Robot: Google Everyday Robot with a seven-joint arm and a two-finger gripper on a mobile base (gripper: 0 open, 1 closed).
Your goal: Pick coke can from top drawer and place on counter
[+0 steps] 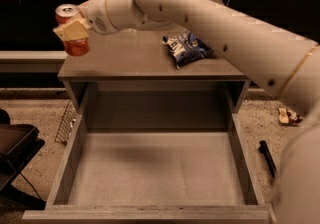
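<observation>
My gripper (74,30) is shut on the coke can (73,32), an orange-red can with a silver top. It holds the can upright in the air at the counter's far left edge, above counter height. The white arm reaches in from the right across the counter (130,58), a grey-brown slab on top of the cabinet. The top drawer (155,173) is pulled fully open below, and its speckled grey floor has nothing on it.
A blue-and-white chip bag (188,48) lies on the right half of the counter. A wire rack (66,122) leans at the cabinet's left. A dark object (14,143) sits at far left. A black tool (267,155) and debris (290,116) lie on the floor at right.
</observation>
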